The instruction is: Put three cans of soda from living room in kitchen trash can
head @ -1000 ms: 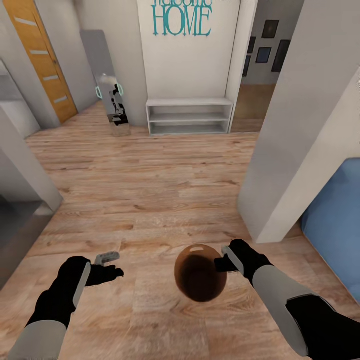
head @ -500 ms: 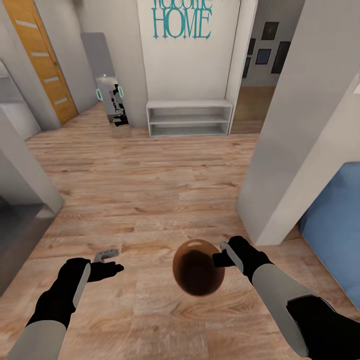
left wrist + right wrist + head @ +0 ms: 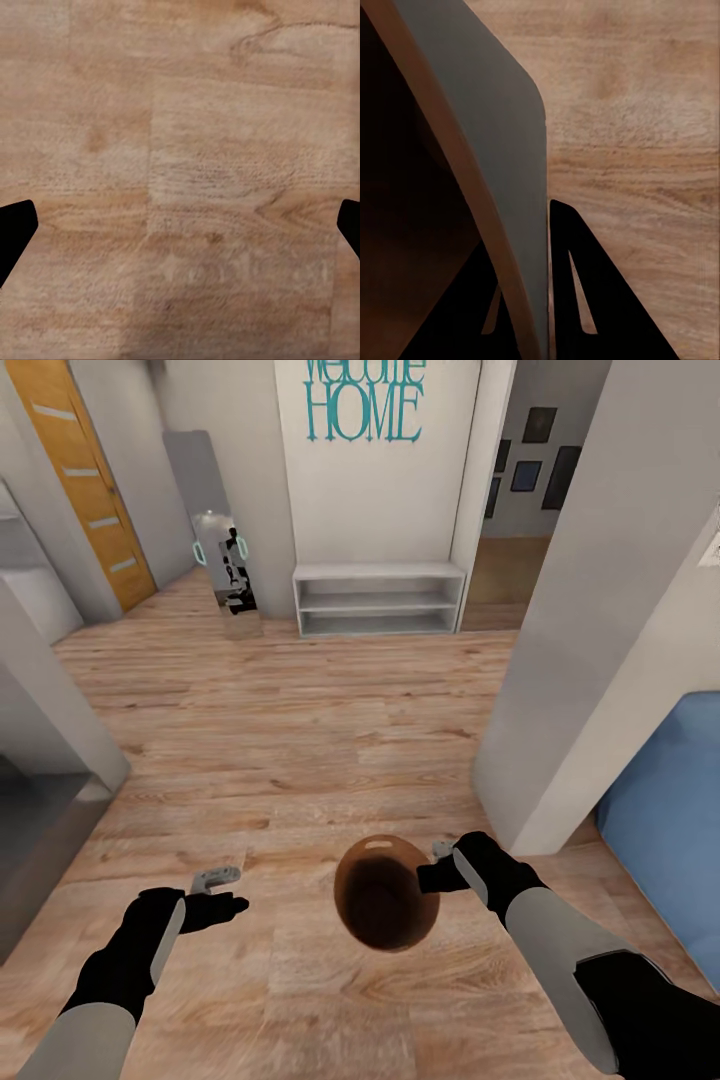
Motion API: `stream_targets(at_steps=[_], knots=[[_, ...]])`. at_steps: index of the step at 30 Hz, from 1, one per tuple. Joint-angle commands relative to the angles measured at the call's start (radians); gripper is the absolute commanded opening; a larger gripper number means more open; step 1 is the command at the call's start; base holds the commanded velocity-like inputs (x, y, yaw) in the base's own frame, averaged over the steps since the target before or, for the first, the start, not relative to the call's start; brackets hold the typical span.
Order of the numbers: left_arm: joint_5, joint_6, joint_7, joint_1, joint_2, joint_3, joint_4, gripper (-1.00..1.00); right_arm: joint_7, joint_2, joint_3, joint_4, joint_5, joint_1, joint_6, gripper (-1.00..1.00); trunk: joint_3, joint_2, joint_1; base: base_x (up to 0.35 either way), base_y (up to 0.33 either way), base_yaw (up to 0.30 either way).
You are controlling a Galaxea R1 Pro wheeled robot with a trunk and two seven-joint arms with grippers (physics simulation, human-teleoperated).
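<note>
The tash can (image 3: 385, 900) hangs above the wooden floor in the head view, brown inside, with its oval handle slot at the far rim. My right gripper (image 3: 432, 875) is shut on its right rim. In the right wrist view the bin's grey wall (image 3: 487, 150) runs between the fingers (image 3: 585, 300), which pinch the rim. My left gripper (image 3: 222, 890) is open and holds nothing, left of the bin and apart from it. The left wrist view has its black fingertips (image 3: 11, 232) spread wide over bare floor. The cans of soda are out of view.
I am in a hallway with plank flooring. A white low shelf (image 3: 380, 598) stands ahead under a "HOME" sign, with a mirror (image 3: 215, 530) and an orange door (image 3: 85, 480) to its left. A wall corner (image 3: 590, 660) and a blue surface (image 3: 670, 810) are close on the right; another wall corner (image 3: 50, 700) juts in on the left.
The view has shifted slightly, so the camera moved. The bin and my right gripper have drifted a little to the left, and the left gripper has dipped slightly.
</note>
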Motion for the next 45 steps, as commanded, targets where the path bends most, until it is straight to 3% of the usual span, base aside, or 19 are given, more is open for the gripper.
stream_targets(at_steps=[1, 9, 14, 19, 24, 35, 45], knots=[[-0.001, -0.005, 0.000, 0.000, 0.000, 0.000, 0.004, 1.00, 0.006, 0.000, -0.003, 0.000, -0.014, 0.000, 0.001, -1.00, 0.003, 0.007, -0.004, 0.000, 0.000, 0.000], [-0.001, -0.066, 0.002, 0.000, 0.002, 0.000, 0.067, 1.00, 0.013, -0.004, -0.002, -0.001, -0.005, 0.010, -0.001, -1.00, 0.028, 0.063, -0.035, 0.000, 0.000, 0.000], [0.000, -0.096, 0.001, 0.000, 0.002, 0.000, 0.099, 1.00, 0.021, -0.037, -0.001, -0.025, 0.039, 0.032, -0.005, -1.00, 0.044, 0.098, -0.054, 0.000, 0.000, 0.000], [-0.002, -0.127, 0.001, 0.000, 0.002, 0.000, 0.108, 1.00, 0.089, -0.084, 0.004, -0.091, 0.063, 0.071, -0.036, -1.00, 0.060, 0.133, -0.073, 0.000, 0.000, 0.000], [-0.002, -0.156, 0.001, 0.002, 0.003, 0.000, 0.111, 1.00, 0.169, -0.130, 0.021, -0.158, 0.075, 0.133, -0.165, -1.00, 0.075, 0.168, -0.092, 0.000, 0.000, 0.000], [-0.001, -0.197, 0.000, 0.004, 0.002, -0.003, 0.110, 1.00, 0.310, -0.216, 0.021, -0.189, 0.075, 0.158, -0.238, -1.00, 0.110, 0.245, -0.134, 0.000, 0.000, 0.000], [-0.001, -0.219, 0.003, 0.004, 0.002, -0.003, 0.111, 1.00, 0.348, -0.233, 0.024, -0.191, 0.077, 0.167, -0.246, -1.00, 0.141, 0.315, -0.173, 0.000, 0.000, 0.000]])
